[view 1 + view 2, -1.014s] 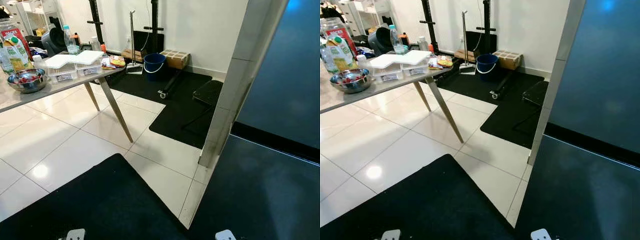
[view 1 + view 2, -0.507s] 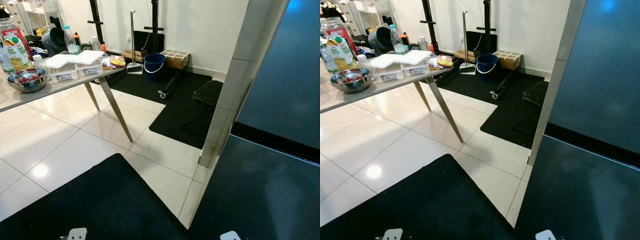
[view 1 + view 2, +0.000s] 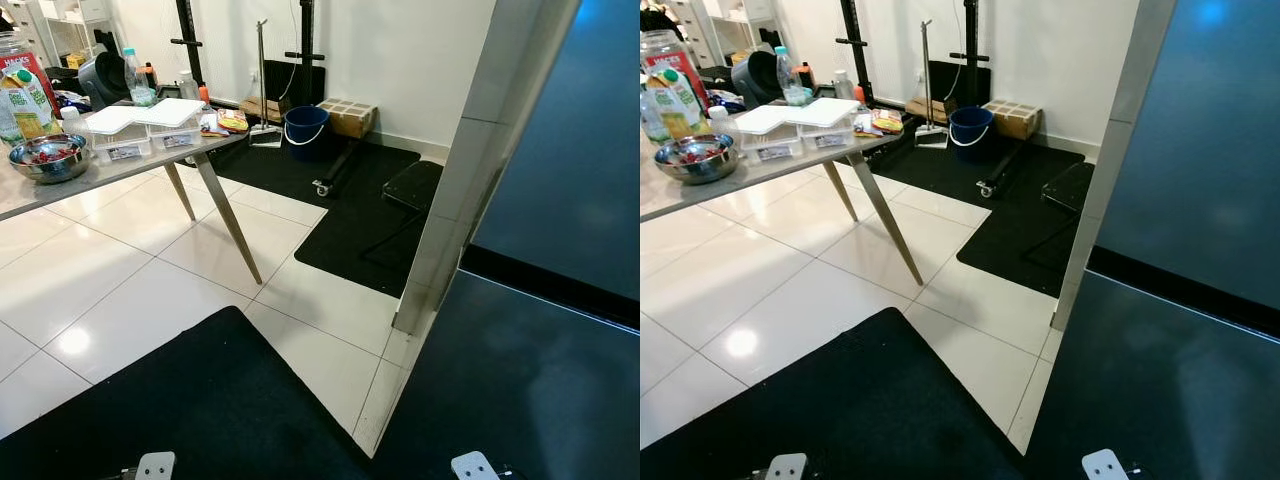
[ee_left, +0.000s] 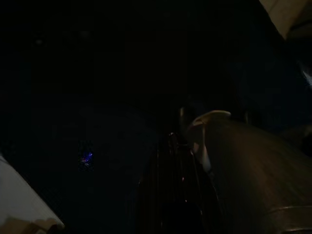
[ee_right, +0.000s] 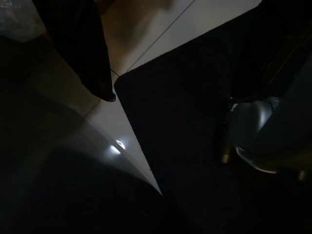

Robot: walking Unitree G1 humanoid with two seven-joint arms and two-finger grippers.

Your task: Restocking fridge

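View shifted slightly right | pincers' grip unreadable | table (image 3: 60, 185) left, fridge (image 3: 540, 390) right

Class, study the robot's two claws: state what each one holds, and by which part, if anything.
It cannot be told. Both arms hang low and idle; the right claw hangs above the floor, and the left wrist view is too dark.

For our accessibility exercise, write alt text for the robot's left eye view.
A dark fridge door fills the right side. To the left, a grey table holds a steel bowl, lidded tubs and a juice carton; a blue bucket stands by the wall.
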